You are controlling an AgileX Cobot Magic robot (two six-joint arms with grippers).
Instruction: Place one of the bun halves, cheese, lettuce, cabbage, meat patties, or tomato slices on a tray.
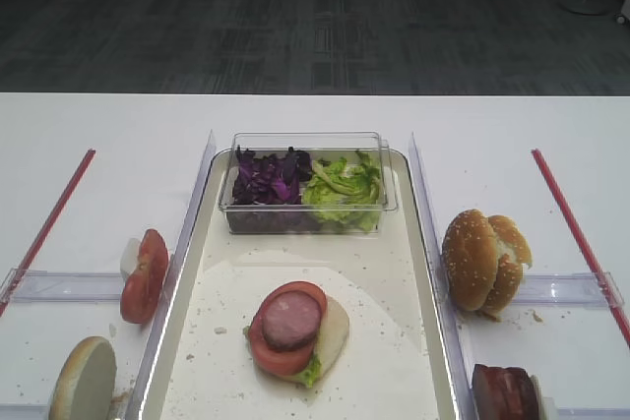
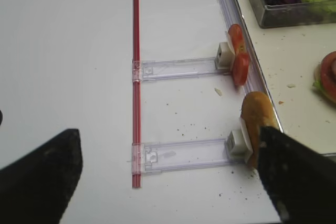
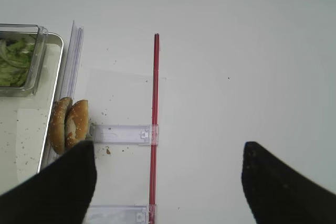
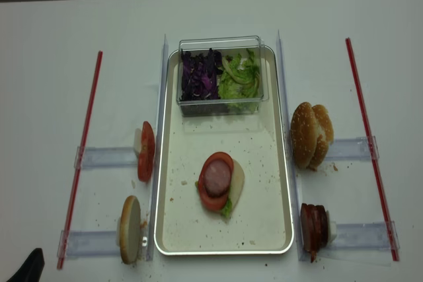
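Note:
On the cream tray [image 1: 389, 341] lies a stack: a bun half [image 1: 333, 331], lettuce, a tomato slice [image 1: 271, 349] and a meat patty [image 1: 291, 321] on top. Left of the tray stand upright tomato slices [image 1: 145, 275] and a bun half [image 1: 84, 381]. On the right side are two sesame bun halves [image 1: 484, 260] and meat patties [image 1: 505, 392]. My left gripper [image 2: 170, 182] hangs open over the white table, its right finger [image 2: 299, 177] near the left bun half [image 2: 255, 119]. My right gripper [image 3: 168, 182] is open and empty, with the bun halves [image 3: 68, 124] just beyond its left finger [image 3: 58, 187].
A clear tub [image 1: 307, 184] at the tray's far end holds purple cabbage [image 1: 268, 176] and lettuce [image 1: 342, 184]. Red strips [image 1: 576, 228] [image 1: 49, 218] run along both outer sides. Clear plastic holders [image 2: 184, 153] [image 3: 123, 134] lie across the table beside the tray.

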